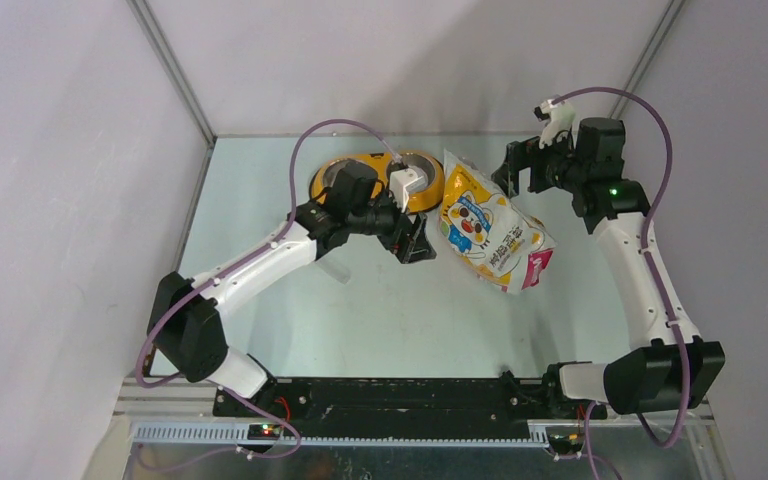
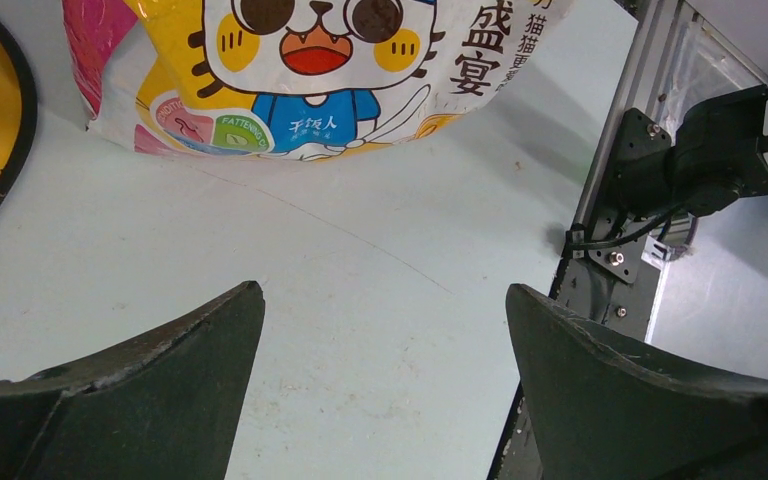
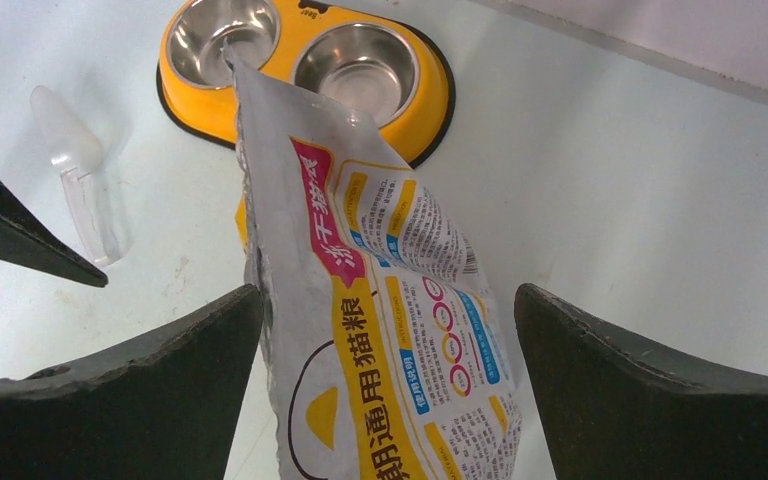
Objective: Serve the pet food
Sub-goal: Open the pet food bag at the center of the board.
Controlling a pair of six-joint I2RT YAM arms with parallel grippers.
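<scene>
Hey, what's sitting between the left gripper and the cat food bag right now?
Nothing but bare table separates the open left gripper from the cat food bag; the left wrist view shows that stretch clearly.

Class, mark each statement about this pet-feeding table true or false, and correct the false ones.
1. Both steel cups of the yellow double bowl are empty. True.
2. The left hand grips the cat food bag. False: it is open over bare table, and the bag lies beyond its fingers.
3. The clear plastic scoop lies inside a cup. False: it lies on the table beside the bowl.
4. The right hand is open. True.
5. The bag's front shows a cartoon cat. True.
</scene>
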